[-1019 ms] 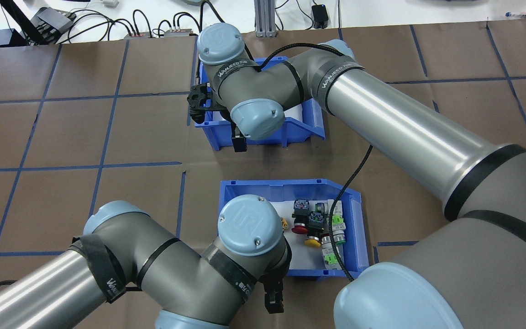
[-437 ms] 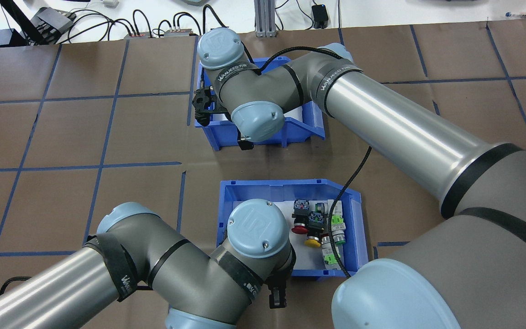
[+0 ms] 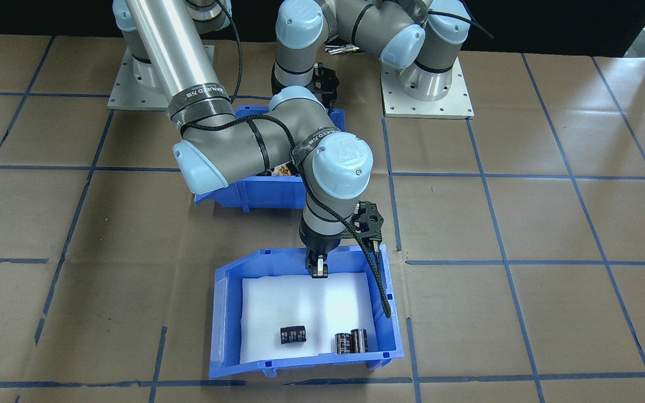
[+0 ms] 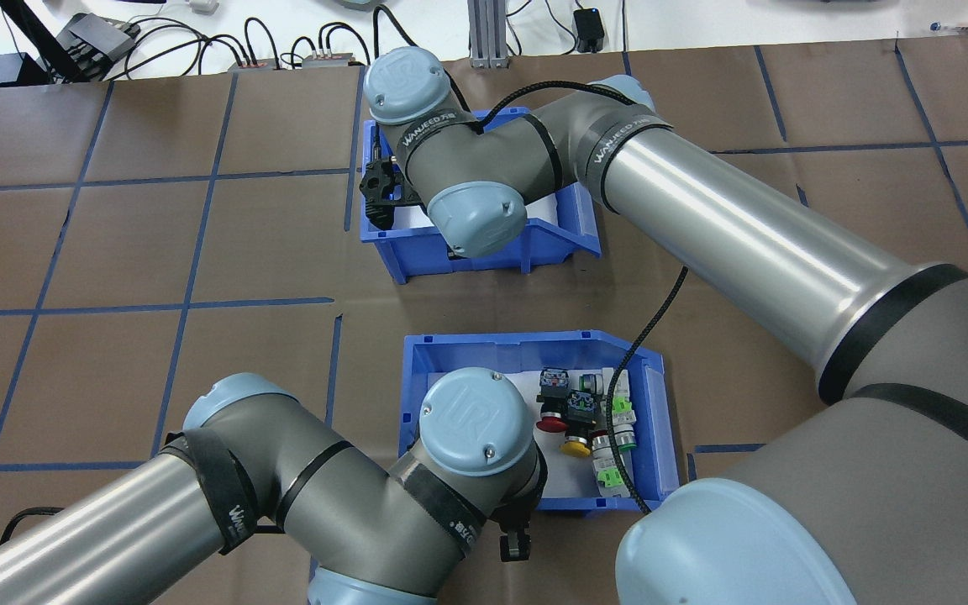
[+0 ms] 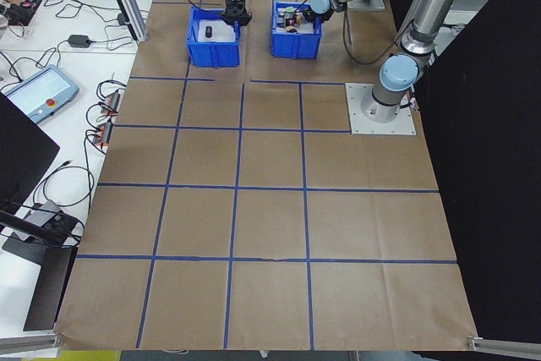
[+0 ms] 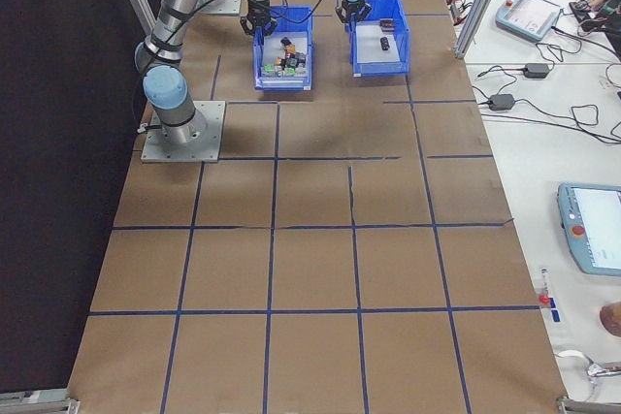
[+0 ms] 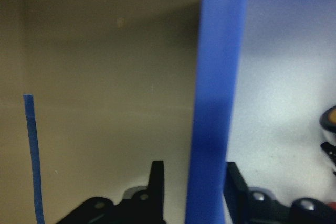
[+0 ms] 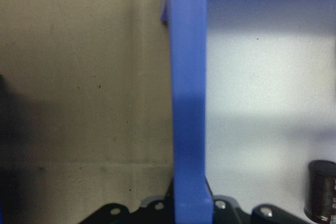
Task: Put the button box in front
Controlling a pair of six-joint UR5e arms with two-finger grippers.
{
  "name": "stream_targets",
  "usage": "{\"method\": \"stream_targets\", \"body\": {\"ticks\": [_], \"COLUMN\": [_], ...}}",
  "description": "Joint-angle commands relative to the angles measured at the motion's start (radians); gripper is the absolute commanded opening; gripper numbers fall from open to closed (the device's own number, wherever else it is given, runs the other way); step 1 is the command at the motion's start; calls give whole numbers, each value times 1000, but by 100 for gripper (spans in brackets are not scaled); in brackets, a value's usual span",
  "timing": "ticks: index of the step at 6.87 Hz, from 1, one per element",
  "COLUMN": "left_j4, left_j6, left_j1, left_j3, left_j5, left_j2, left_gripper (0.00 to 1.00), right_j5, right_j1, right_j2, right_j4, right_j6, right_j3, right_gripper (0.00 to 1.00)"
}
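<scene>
1. Overhead: the button box [image 4: 648, 395] sits nearest the robot, the left gripper [image 4: 514, 544] at its near wall
2. Left wrist: fingers [image 7: 156, 184] straddle that wall, gaps showing
3. Right wrist: the right gripper [image 8: 189, 203] clamps the capacitor bin [image 8: 186, 103] wall

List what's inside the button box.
The button box holds a white foam liner with push-buttons clustered on it: red, yellow, green and black ones. The left arm's wrist covers the liner's left part, so anything lying there is hidden.
</scene>
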Motion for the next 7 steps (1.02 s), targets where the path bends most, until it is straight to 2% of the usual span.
{"method": "stream_targets", "body": {"ticks": [1, 2, 3, 5, 7], "left_j4": [30, 20, 13, -2, 0], "left_j6": [18, 114, 176, 325, 458], "left_j1": [1, 16, 48, 196, 408], "left_j3": [-1, 0, 1, 12, 51], "left_j5": [7, 70, 104, 106, 99], "left_j2": [53, 93, 110, 134, 116], "left_gripper": [0, 0, 0, 0, 0], "right_j5": [-6, -5, -5, -3, 2], "right_j1": [-36, -69, -95, -168, -252], "right_j2": [-24, -41, -65, -107, -159], "right_j4": [0, 2, 6, 39, 86], "right_j6": [-43, -52, -58, -140, -217], "right_j3": [0, 2, 3, 3, 3], "right_gripper": [2, 2, 2, 2, 2]}}
